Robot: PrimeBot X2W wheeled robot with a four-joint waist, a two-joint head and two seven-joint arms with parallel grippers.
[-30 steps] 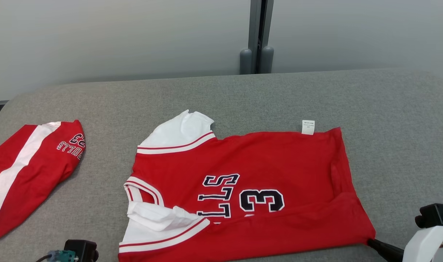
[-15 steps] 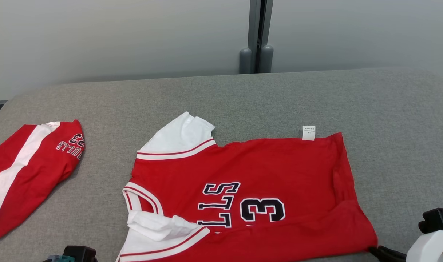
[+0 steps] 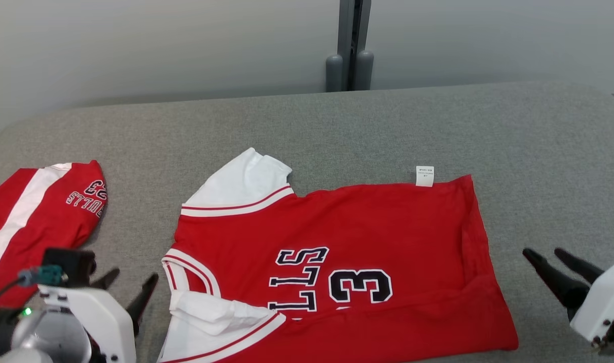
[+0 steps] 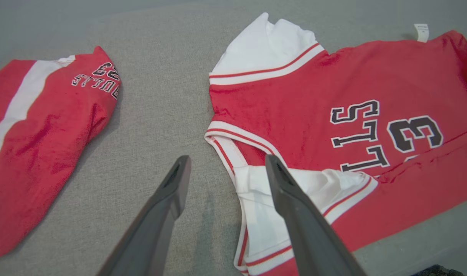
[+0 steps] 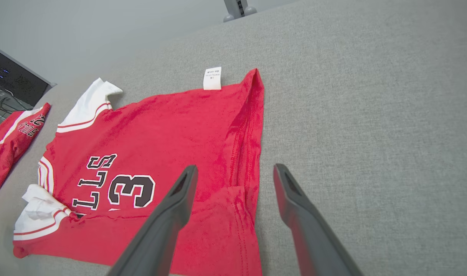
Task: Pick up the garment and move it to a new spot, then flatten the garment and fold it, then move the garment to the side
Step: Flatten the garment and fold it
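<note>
With both my left hand (image 3: 135, 275) and right hand (image 3: 542, 251) spread empty beside the red jersey (image 3: 367, 227) lying mid-frame on the grey desk (image 3: 337, 126), I'd smooth the bunched white sleeve (image 3: 211, 315) at lower left before folding.

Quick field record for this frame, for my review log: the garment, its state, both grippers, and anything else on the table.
garment: red jersey, spread on the grey table
state: near edge folded over, covering part of the lettering; near white sleeve rumpled; label at far edge
left gripper: open, by the collar end, holding nothing
right gripper: open, off the hem end, holding nothing
other: second red garment at the table's left
</note>
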